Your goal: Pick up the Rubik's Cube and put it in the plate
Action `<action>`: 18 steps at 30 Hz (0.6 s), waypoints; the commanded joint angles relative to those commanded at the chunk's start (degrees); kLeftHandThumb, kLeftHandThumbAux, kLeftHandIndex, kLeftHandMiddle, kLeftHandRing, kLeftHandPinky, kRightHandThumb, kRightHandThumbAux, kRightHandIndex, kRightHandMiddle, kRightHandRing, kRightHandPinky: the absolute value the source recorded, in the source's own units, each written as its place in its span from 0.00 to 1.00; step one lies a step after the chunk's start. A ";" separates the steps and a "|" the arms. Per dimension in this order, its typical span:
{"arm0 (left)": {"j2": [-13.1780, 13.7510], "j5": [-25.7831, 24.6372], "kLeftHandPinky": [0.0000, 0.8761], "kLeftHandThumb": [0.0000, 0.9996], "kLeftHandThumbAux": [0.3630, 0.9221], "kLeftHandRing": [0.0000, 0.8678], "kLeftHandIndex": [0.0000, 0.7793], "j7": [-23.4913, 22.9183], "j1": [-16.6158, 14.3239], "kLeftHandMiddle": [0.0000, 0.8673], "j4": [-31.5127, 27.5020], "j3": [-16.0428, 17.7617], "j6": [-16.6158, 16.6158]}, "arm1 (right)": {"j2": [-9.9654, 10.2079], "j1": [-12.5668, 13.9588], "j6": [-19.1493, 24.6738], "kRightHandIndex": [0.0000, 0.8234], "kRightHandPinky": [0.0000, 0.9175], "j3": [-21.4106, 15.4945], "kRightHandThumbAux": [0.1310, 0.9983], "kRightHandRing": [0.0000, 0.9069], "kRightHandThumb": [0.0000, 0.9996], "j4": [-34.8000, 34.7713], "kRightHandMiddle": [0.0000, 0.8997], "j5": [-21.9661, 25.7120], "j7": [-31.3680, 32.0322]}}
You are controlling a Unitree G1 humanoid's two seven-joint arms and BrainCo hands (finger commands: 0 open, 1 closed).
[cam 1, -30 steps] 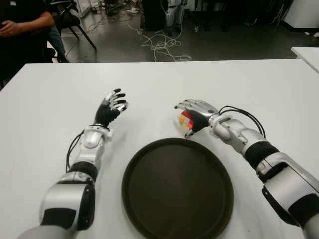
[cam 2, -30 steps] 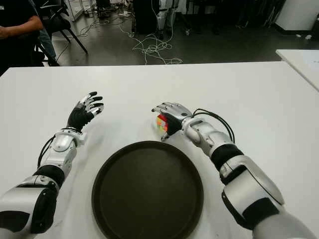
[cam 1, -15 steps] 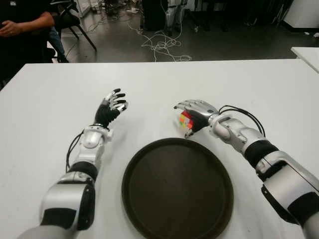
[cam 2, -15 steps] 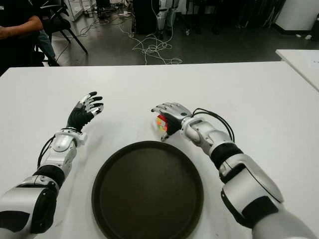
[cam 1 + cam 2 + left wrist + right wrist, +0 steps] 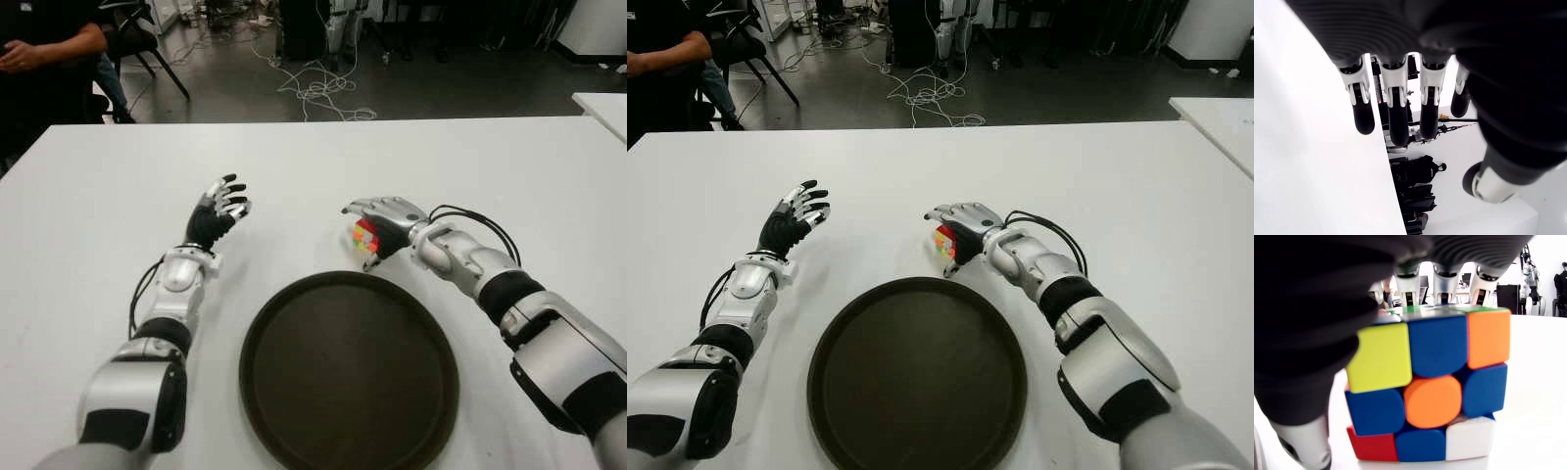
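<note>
Multicoloured tiles show under your right hand point(image 5: 384, 223): its fingers curl over the top of the Rubik's Cube point(image 5: 1430, 387) with the thumb at one side, gripping it on the white table point(image 5: 490, 166) just beyond the dark plate's point(image 5: 294, 411) far rim. You see the cube sitting square and upright. Your left hand point(image 5: 217, 213) hovers left of the plate, fingers loosely spread, holding nothing.
</note>
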 joint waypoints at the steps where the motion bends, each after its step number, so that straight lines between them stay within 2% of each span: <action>1: 0.00 -0.03 0.20 0.15 0.62 0.23 0.14 -0.01 0.00 0.23 -0.02 0.02 0.03 | 0.02 -0.07 0.21 0.16 0.24 0.05 0.84 0.22 0.02 0.16 0.19 0.03 -0.04; 3: 0.01 -0.10 0.20 0.16 0.62 0.22 0.14 0.04 0.00 0.23 -0.05 0.09 0.09 | 0.05 -0.09 0.97 0.18 0.27 -0.21 0.85 0.23 0.06 0.30 0.21 0.35 -0.56; 4: 0.00 -0.13 0.21 0.16 0.62 0.22 0.14 0.07 0.00 0.23 -0.06 0.12 0.11 | 0.07 -0.06 1.30 0.29 0.31 -0.37 0.80 0.27 0.28 0.32 0.24 0.53 -0.88; 7: -0.02 -0.16 0.23 0.15 0.62 0.23 0.14 0.20 0.01 0.23 -0.08 0.18 0.13 | -0.05 0.08 1.88 0.43 0.40 -0.98 0.73 0.34 0.56 0.03 0.33 1.05 -1.80; 11: -0.04 -0.30 0.24 0.16 0.63 0.24 0.14 0.18 0.01 0.23 -0.13 0.31 0.00 | -0.16 0.27 2.64 0.49 0.47 -1.99 0.70 0.44 0.67 -0.66 0.44 1.80 -3.59; 18: -0.03 -0.38 0.23 0.17 0.64 0.23 0.14 -0.05 0.03 0.23 -0.14 0.43 0.03 | 0.03 0.43 3.86 0.50 0.48 -2.97 0.69 0.49 0.70 -0.85 0.51 2.06 -6.29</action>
